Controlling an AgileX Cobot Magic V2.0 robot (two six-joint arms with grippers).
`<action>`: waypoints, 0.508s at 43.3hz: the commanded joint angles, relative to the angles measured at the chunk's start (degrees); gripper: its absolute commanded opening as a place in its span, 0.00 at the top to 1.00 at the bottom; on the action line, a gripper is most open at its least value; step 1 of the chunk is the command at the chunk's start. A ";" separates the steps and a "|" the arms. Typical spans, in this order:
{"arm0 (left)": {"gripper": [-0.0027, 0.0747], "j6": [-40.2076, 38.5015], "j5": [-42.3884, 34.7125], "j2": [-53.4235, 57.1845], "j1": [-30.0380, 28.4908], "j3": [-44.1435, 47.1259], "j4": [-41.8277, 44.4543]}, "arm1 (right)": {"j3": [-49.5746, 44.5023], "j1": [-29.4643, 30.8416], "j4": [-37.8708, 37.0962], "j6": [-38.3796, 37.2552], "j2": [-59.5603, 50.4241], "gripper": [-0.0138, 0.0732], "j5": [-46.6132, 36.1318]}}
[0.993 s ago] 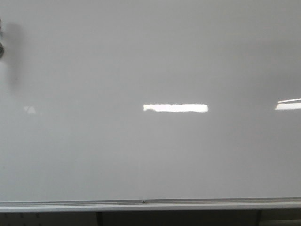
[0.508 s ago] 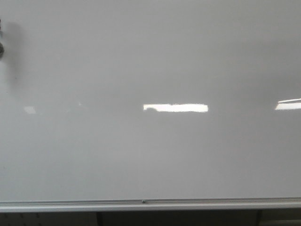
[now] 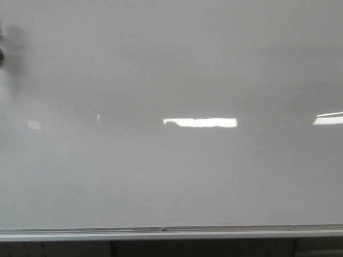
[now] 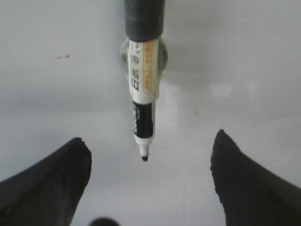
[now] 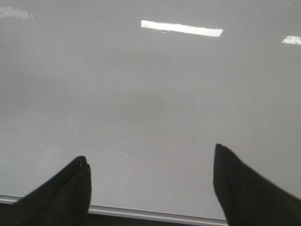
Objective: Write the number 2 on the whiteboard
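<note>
1. You face one whiteboard (image 3: 171,176). Its glossy grey-white surface fills the front view from the top edge down to a single silver rail (image 3: 171,231) along the bottom of the frame.
2. Count two bright reflections in that view: a long bar (image 3: 200,122) at centre and a shorter bar (image 3: 328,118) cut off by the right edge. Two faint patches sit at mid-left.
3. One dark object (image 3: 1,53) shows at the upper left edge of the front view, mostly out of frame, with a soft shadow beside it.
4. Your left wrist camera shows one marker (image 4: 142,108), white and black with orange print. Its far end is sheathed in a grey sleeve (image 4: 144,19), and its black tip points toward the fingers.
5. Your left gripper (image 4: 148,137) is released, its two black fingers (image 4: 56,179) spread wide. The marker hangs between them and touches neither. Whether the tip meets the board cannot be told.
6. Your right gripper (image 5: 150,153) is likewise released and holds nothing. Bare board lies ahead of it, and the rail runs just beside its fingertips.
7. One short dark fleck (image 4: 61,57) marks the board near the marker, too small to read.
8. Open board spreads across the centre and right of the front view, bounded only by the rail below.
</note>
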State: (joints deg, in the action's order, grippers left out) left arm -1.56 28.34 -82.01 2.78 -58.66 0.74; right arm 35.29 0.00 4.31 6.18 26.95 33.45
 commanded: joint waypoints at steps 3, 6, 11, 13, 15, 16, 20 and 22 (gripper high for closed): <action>0.30 -0.52 -5.74 -1.97 -0.07 -3.90 -0.03 | 1.67 0.29 0.39 0.79 0.75 0.19 -5.01; 0.30 -0.52 -6.25 -3.26 -0.07 -4.61 0.10 | 1.67 0.29 0.39 0.79 0.75 0.19 -5.01; 0.30 -0.52 -7.41 -4.94 -0.07 -5.44 0.10 | 1.67 0.29 0.39 0.79 0.75 0.19 -5.01; 0.30 -0.52 -7.82 -5.49 -0.07 -5.53 0.10 | 1.67 0.29 0.39 0.79 0.75 0.19 -5.01; 0.30 -0.52 -8.08 -5.74 -0.07 -5.53 0.10 | 1.67 0.29 0.39 0.79 0.75 0.19 -5.01; 0.30 -0.52 -8.08 -5.73 -0.07 -5.53 0.10 | 1.67 0.29 0.39 0.79 0.75 0.19 -5.01; 0.30 -0.52 -9.41 -5.90 -0.07 -5.53 0.10 | 1.67 0.29 0.39 0.79 0.75 0.19 -5.07; 0.32 -0.52 -9.86 -6.02 -0.07 -5.53 0.10 | 1.67 0.29 0.39 0.79 0.75 0.19 -5.12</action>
State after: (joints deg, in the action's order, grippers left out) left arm -1.56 23.15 -89.90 2.78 -62.26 0.85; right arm 35.29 0.00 4.31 6.18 26.95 33.18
